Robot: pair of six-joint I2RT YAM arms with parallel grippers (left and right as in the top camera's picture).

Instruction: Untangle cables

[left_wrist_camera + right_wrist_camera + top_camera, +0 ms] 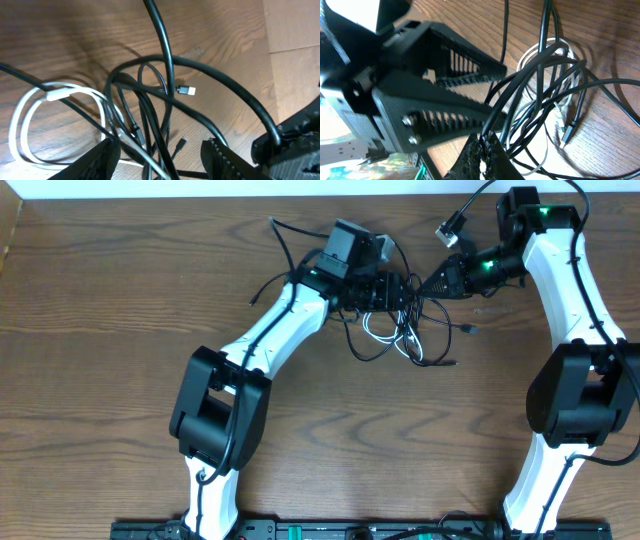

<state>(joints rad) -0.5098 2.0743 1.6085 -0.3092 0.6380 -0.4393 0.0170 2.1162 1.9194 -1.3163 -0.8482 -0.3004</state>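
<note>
Overhead.
A: Where are the cables [405, 330]?
B: One tangled heap on the table [120, 300], between the two arm tips.
A: Grippers?
B: Left gripper [162, 157] jaws apart, straddling black and white strands. Right gripper [482, 147] pinched closed on black strands.

The left arm [270, 330] and right arm [565, 280] reach toward each other; left fingers [102, 160] apart, right fingers [477, 157] pressed together.

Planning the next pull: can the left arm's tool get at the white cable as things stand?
Probably yes: the open left tool hovers beside the white cable, though black cables cross over it.
</note>
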